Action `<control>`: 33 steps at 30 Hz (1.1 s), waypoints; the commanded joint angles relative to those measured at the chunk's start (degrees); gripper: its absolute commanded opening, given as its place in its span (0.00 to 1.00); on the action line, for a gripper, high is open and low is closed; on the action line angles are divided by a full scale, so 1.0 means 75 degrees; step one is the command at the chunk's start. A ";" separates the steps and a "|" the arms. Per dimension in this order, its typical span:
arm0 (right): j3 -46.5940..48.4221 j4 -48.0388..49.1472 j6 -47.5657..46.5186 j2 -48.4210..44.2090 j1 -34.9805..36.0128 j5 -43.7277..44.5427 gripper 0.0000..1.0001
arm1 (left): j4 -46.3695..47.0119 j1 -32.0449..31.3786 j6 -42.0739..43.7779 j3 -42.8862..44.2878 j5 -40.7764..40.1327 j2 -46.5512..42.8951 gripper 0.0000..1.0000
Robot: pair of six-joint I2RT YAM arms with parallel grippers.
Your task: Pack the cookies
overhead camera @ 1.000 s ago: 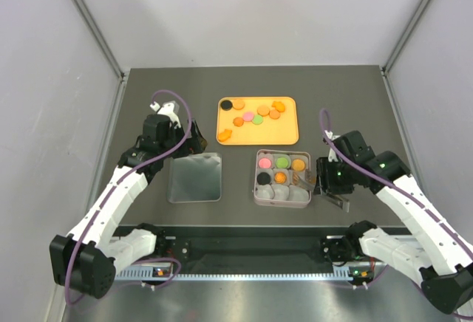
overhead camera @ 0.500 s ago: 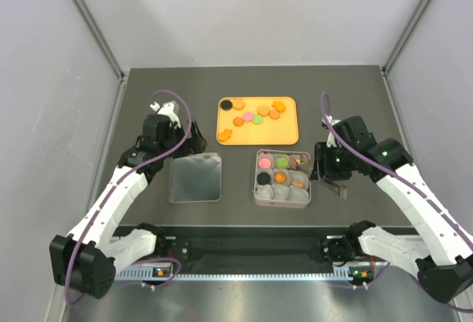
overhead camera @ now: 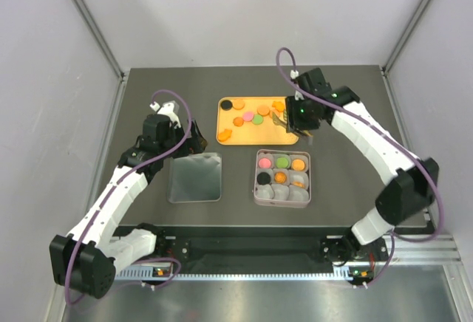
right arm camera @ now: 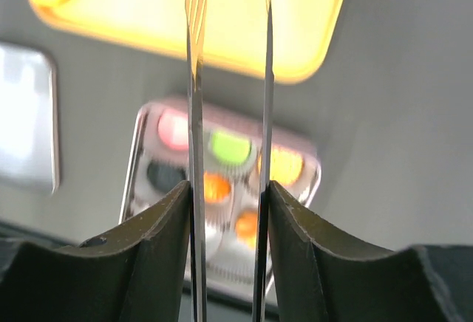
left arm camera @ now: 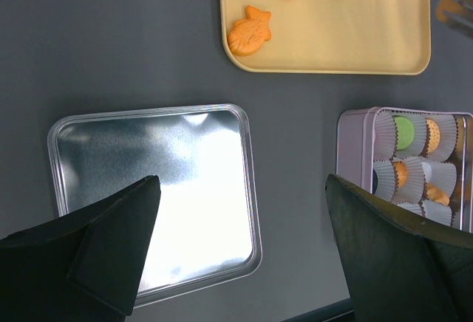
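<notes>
Tongs [right arm camera: 194, 115], blades apart and empty, gripped by right gripper [overhead camera: 290, 117] above tray's [overhead camera: 285, 136] right end. Cookies [overhead camera: 251, 117] lie on tray; several fill tin [overhead camera: 256, 189] cups. Likely step: fetching one. Next: lower, pinch a cookie gently.

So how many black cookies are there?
2. One black cookie is in the tray's far-left corner, one in the tin's middle-left cup. The right gripper and tongs cover the tray's right edge, so more may hide.
</notes>
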 commanded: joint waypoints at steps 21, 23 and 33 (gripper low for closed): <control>0.1372 0.1279 -0.0273 0.2404 -0.0261 0.0386 0.45 | 0.0165 0.0031 0.0030 0.0021 -0.0074 -0.0124 0.98; 0.1290 0.1279 -0.0273 0.2416 -0.0260 0.0362 0.45 | 0.0165 0.0031 0.0030 0.0021 -0.0074 -0.0112 0.98; 0.1055 0.1478 -0.0215 0.2498 -0.0342 0.0257 0.45 | 0.0165 0.0031 0.0030 0.0033 -0.0062 -0.0088 0.98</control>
